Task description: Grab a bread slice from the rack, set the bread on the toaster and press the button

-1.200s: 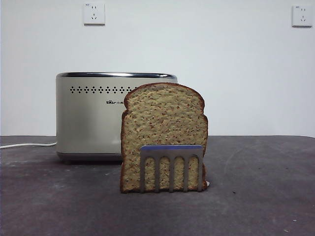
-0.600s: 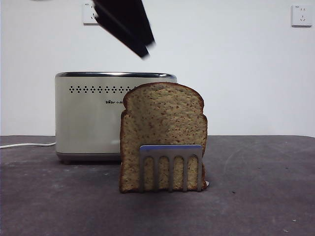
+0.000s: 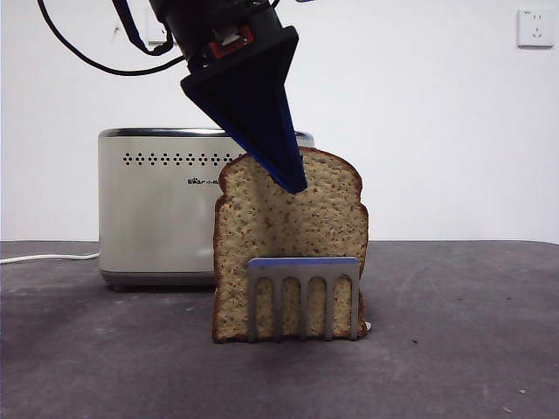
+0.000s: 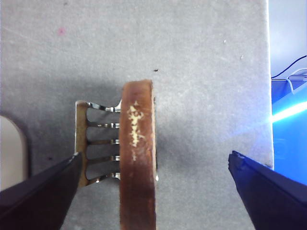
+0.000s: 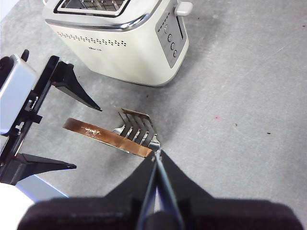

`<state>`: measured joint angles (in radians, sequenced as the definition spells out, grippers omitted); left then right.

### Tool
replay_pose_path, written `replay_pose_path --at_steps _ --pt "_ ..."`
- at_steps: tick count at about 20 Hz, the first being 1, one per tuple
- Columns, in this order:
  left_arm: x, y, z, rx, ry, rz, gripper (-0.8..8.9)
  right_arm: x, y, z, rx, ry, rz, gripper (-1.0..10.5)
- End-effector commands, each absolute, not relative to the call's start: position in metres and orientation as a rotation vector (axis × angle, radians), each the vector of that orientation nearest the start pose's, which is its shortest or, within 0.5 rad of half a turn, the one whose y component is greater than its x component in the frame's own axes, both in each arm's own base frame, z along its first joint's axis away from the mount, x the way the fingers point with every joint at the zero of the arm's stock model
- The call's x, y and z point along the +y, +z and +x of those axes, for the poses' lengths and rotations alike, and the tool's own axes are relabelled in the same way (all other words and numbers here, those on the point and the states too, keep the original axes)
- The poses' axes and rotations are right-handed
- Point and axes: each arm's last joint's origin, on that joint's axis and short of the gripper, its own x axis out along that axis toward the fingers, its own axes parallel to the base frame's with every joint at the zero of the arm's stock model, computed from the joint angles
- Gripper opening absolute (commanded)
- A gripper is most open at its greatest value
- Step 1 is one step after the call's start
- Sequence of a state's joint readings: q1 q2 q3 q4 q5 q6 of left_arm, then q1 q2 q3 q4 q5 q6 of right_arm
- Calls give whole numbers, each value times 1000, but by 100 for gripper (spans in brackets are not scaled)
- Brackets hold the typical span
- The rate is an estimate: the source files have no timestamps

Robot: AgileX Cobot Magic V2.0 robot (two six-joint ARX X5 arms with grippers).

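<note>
L gripper (image 4: 153, 167) jaws spread wide, straddling bread slice (image 4: 137, 158) in rack (image 4: 96, 143). Pick step; next: lower & pinch.

A dark grey table (image 3: 454, 349) fills the lower part of the front view, its top matt, mottled and faintly scuffed. Behind the table's far edge rises a plain white wall (image 3: 437, 131), and high on it, above the table's right end, sits a white socket (image 3: 535, 28). On the table lie a small pink speck (image 5: 217, 116) and a few tiny dark specks (image 4: 156, 71). Past one edge of the table a thin cable (image 4: 292, 72) crosses a bright blue-lit patch.
</note>
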<state>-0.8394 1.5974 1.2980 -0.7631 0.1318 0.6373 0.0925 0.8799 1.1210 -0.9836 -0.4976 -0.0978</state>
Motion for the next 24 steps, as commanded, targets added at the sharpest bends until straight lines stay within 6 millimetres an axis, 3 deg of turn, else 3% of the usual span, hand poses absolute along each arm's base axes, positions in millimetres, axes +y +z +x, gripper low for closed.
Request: replay_pose_path --at_steps 1,3,6,18,24 --pt "-247 267 215 723 -1202 930 236 28 361 142 705 604 53 -11" --pt "-246 267 215 723 -1197 933 84 28 361 142 705 604 53 -11" --pt "-246 267 215 724 -1197 932 -9 28 361 142 705 604 53 -11" --pt "-245 269 215 716 -1193 932 -9 28 361 142 705 604 52 -11" --pt "-242 295 213 649 -1159 928 -9 28 361 142 705 604 52 -11"
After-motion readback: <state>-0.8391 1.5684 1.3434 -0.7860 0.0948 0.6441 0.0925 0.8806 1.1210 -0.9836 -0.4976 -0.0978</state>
